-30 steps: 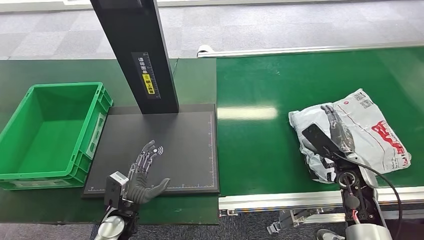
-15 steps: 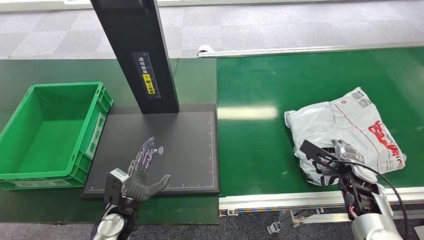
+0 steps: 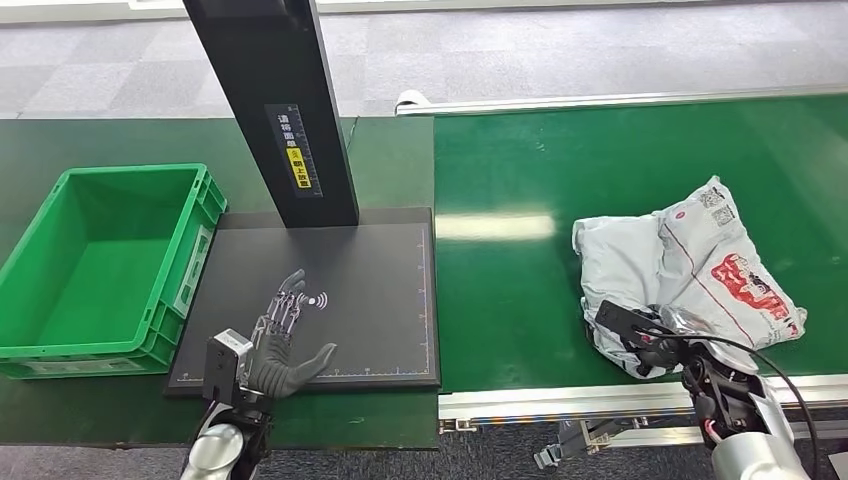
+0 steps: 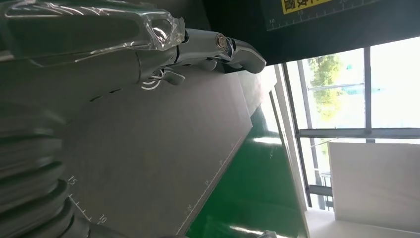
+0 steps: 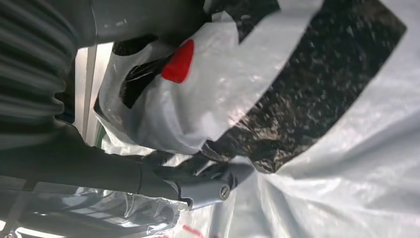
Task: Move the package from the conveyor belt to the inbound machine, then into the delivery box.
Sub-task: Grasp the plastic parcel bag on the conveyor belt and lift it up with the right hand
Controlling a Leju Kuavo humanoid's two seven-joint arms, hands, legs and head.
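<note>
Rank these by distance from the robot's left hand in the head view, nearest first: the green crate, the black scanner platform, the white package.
1. Black scanner platform: directly under the left hand.
2. Green crate: to its left.
3. White package: far right, on the conveyor belt.

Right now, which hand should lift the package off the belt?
Right. The right hand is already closed on the near edge of the package on the belt. The left hand is open over the scanner plate, well away from it.
</note>
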